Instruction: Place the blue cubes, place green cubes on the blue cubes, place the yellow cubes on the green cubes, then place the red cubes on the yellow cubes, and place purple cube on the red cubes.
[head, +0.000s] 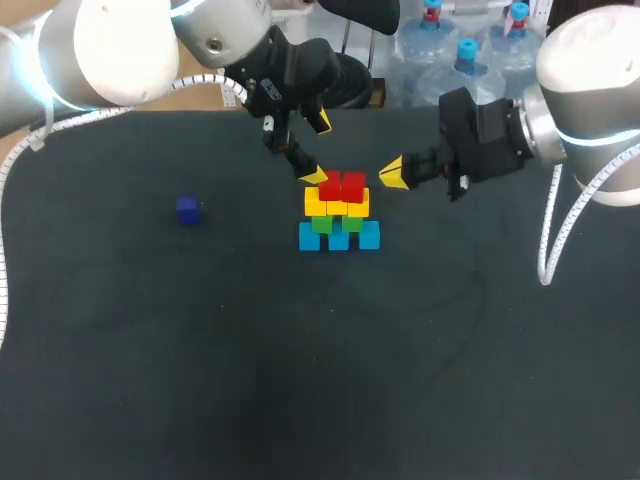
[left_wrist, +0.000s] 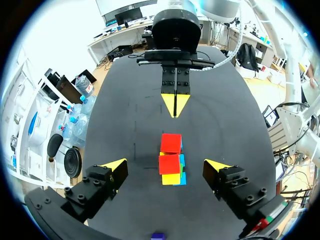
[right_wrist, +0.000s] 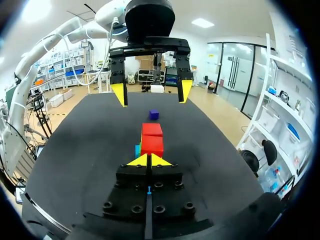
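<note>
- The white-and-silver jointed left arm (head: 110, 50) is extended from the far left corner toward the centre.
- The black two-fingered left gripper (head: 318, 148), yellow-tipped, is angled downward with its fingers spread wide.
- The white-and-silver jointed right arm (head: 590, 100) is extended from the right side toward the centre.
- The black two-fingered right gripper (head: 393, 173), yellow-tipped, is held with its tips pressed together, facing the left gripper, near it but apart.

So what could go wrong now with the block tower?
The left gripper is open right beside the red cubes, and the right gripper is close too; a nudge could knock them off. The purple cube lies apart and must land on the two reds, so it might tip.
</note>
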